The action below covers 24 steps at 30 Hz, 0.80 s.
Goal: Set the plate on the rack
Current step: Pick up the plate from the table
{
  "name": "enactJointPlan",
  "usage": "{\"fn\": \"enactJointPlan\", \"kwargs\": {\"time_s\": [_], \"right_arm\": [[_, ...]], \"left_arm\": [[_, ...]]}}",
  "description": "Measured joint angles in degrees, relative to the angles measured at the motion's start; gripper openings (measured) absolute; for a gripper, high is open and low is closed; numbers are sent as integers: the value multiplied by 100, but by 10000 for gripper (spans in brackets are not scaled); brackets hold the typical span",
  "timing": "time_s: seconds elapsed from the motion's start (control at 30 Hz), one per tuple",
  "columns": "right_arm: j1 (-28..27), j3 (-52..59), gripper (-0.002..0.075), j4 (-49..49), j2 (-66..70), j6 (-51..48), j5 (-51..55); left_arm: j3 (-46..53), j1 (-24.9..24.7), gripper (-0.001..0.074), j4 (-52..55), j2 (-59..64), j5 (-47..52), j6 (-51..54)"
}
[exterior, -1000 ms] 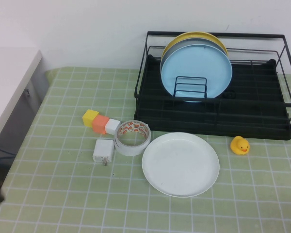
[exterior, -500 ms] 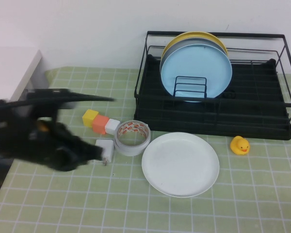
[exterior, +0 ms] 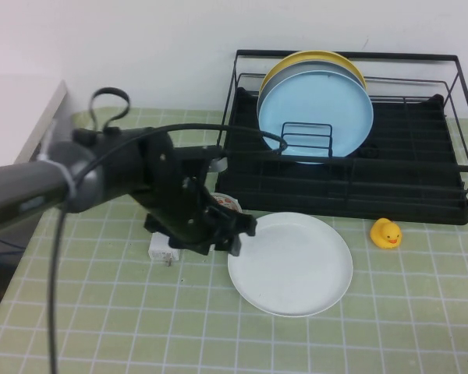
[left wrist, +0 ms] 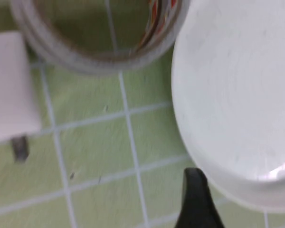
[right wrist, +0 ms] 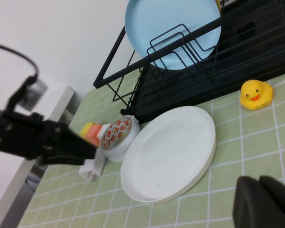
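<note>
Left pincer (exterior: 235,234) hangs at our plate's (exterior: 290,263) near rim, opened to straddle it; right pincer (right wrist: 261,199) waits closed above the tabletop (exterior: 390,327).

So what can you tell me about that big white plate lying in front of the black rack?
The plate is round, plain white and smooth, with a shallow raised rim. It lies flat on the green checked mat, just in front of the rack, not in it. The tape roll sits close by its edge. The left gripper hovers at its left rim, open, not gripping it. The right gripper is off to the side.
</note>
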Motion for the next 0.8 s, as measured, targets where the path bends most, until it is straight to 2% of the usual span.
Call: {"fn": "enactJointPlan", "kwargs": {"time_s": [0.37, 0.63, 0.7, 0.8], "right_arm": [[0, 0, 0, 0, 0, -235, 9], [0, 0, 0, 0, 0, -258, 9], [0, 0, 0, 0, 0, -258, 9], [0, 0, 0, 0, 0, -258, 9]], "left_arm": [[-327, 0, 396, -241, 1148, -701, 0], [-369, 0, 395, -684, 1401, -942, 0], [-397, 0, 383, -711, 1415, -926, 0], [-396, 0, 327, -716, 1426, -920, 0]]}}
